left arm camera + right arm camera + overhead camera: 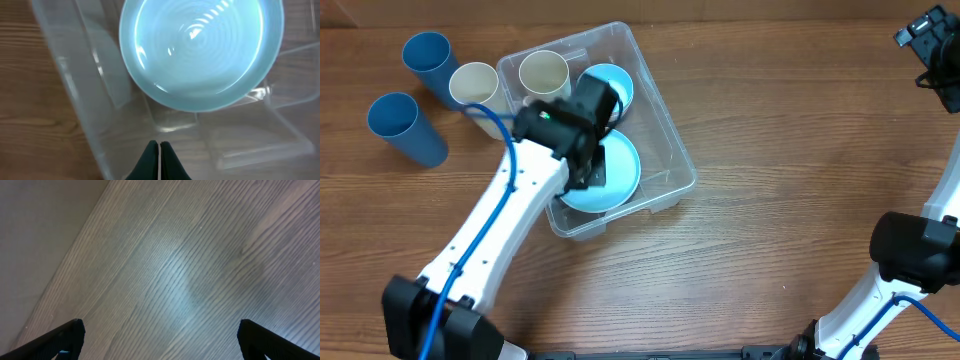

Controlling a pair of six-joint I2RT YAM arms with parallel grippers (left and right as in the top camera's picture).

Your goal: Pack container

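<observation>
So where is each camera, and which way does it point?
Overhead: above the table, looking down at the container; left arm and right arm show.
Left wrist: on the left arm, looking into the container at a light blue bowl; its shut left tool shows.
Right wrist: on the right arm, facing the table; the open right tool shows.
Shared: the container, in overhead and left wrist.

- From overhead, the left gripper point(588, 150) has its fingers hidden under its own wrist, which also covers part of the light blue dishes point(620, 180) below it.
- In the left wrist view, one dish ahead of the closed fingertips point(152, 155) is cut by the top edge.
- The container point(85, 120) runs off both sides there.
- The right gripper point(160, 327) shows only two fingertips, cut by the bottom edge.
</observation>
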